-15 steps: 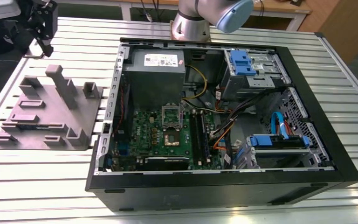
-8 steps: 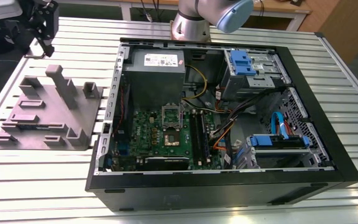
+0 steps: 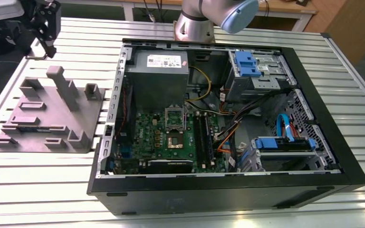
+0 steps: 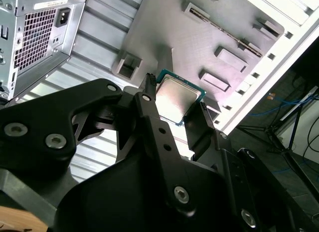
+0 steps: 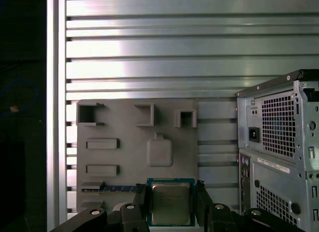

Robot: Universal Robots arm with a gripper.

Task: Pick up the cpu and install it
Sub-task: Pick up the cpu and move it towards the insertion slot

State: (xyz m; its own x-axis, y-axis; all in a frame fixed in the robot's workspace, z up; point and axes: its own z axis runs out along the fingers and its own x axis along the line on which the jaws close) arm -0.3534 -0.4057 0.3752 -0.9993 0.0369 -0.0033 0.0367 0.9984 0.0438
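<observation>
The gripper (image 4: 174,98) is closed to a narrow gap and grips the cpu (image 4: 178,98) by two opposite edges; in both wrist views the black fingers (image 4: 154,122) press against its thin blue-green rim, and its silvery top faces the cameras. In the first wrist view the cpu's (image 5: 171,204) lower edge is just inside the frame, and parts of its two gripped edges lie hidden behind the fingers. Behind it lies the grey fixture plate (image 5: 119,127) with its raised blocks and pockets; whether the chip touches the plate or hangs clear of it, I cannot tell.

In the exterior view the gripper (image 3: 43,47) hangs over the tabletop's (image 3: 36,180) far corner at the exterior view's left, its upper part cut off by the frame; there the cpu is too small to make out. The fixture plate (image 3: 43,118) lies along the tabletop's edge at the exterior view's left, just beside the open computer case (image 3: 233,194); the socket (image 3: 175,138) sits on the green board inside the case, well apart from the gripper. The arm (image 3: 198,21) rises at the tabletop's far edge, behind the case; its top is cut off.
</observation>
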